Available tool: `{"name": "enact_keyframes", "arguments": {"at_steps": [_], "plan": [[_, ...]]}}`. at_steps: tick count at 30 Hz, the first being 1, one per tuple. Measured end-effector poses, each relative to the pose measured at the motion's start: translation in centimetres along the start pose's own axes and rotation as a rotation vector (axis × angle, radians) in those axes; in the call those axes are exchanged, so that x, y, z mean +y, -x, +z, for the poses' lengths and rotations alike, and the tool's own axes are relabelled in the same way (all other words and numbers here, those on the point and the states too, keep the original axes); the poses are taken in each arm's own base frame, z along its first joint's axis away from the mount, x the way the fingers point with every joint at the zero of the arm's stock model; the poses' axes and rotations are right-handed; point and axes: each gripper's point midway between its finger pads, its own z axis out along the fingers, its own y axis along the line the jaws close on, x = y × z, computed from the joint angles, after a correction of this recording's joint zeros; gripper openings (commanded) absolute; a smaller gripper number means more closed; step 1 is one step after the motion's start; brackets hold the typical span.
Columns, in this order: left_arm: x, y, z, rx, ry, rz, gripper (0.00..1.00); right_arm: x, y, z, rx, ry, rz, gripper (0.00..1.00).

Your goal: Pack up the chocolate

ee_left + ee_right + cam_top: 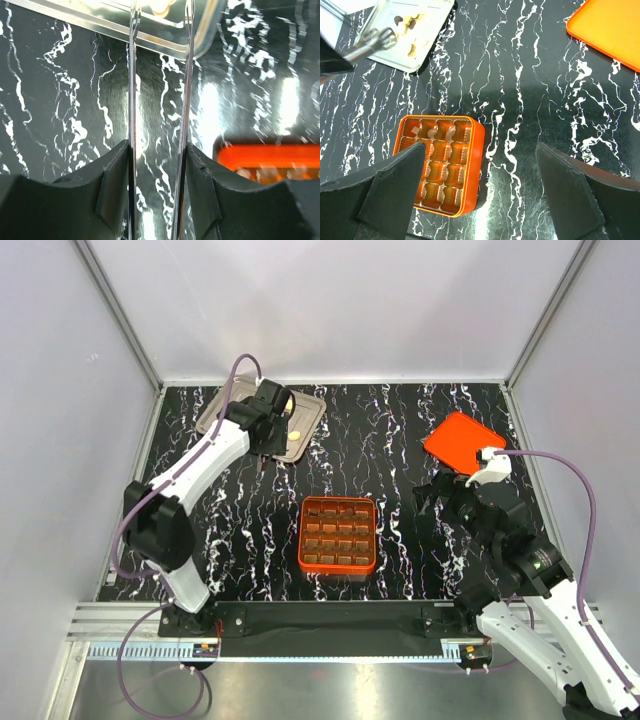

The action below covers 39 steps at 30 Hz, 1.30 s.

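Cream-white and dark brown, the chocolate (pixel 414 21) lies as a few small loose pieces in a shallow metal tray (pixel 432 30) at the far left corner of the black marbled tabletop (pixel 530 75). We judge the step in hand to be the pick. The left pincer (pixel 386 35), fitted with two long thin prongs (pixel 131 100), reaches over the tray's near rim. The orange box (pixel 479 170) meant to receive the pieces sits at the middle of the near edge, and its brown cells look largely unfilled. In the left wrist view the prongs run parallel with a clear gap between them, so we read that pincer as released and carrying nothing. A cream piece shows between them at the top of that view, touched by neither, though the tips themselves are cut off there. We cannot tell whether the tips rest on the tray floor or hang above it. The next move, as we see it, calls for setting the prongs either side of one piece, closing gently on so small a thing, then carrying it to a free cell. The right pincer (pixel 480 146) is spread wide and empty, just right of the box and well apart from the chocolate. The orange lid (pixel 610 30) lies by the right edge toward the far corner.
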Motion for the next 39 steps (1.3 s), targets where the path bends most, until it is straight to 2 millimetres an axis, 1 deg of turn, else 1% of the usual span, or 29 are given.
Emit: {"name": "enact_keyframes", "arguments": {"at_steps": [3,7,16,19,23,26,33,36,39], "plan": [[0.2,-0.5,2.7,0.037,0.023,-0.006,0.49,0.0,0.0,0.0,-0.001,0.001,-0.004,1.0],[0.5,-1.3,5.0,0.077,0.035,-0.013,0.5,0.0,0.0,0.0,-0.001,0.001,-0.012,1.0],[0.8,-1.1,7.2,0.076,0.007,-0.042,0.49,-0.1,-0.1,0.1,0.005,0.001,-0.018,1.0],[0.7,-1.6,7.9,0.088,-0.005,-0.048,0.48,-0.1,-0.1,0.1,0.005,0.0,-0.019,1.0],[0.6,-2.3,8.9,0.113,-0.007,-0.045,0.44,-0.1,-0.1,0.1,0.004,0.0,-0.019,1.0],[0.5,-2.6,9.3,0.126,-0.01,-0.042,0.41,-0.1,-0.1,0.1,0.004,0.0,-0.019,1.0],[0.7,-3.0,9.1,0.144,-0.002,-0.036,0.37,-0.1,-0.1,0.1,0.004,0.0,-0.019,1.0],[0.9,-3.2,8.7,0.155,0.006,-0.032,0.37,-0.1,-0.1,0.1,0.004,0.0,-0.019,1.0],[1.2,-3.0,7.7,0.151,0.008,-0.029,0.36,-0.1,-0.1,0.1,0.004,0.0,-0.019,1.0]]}}
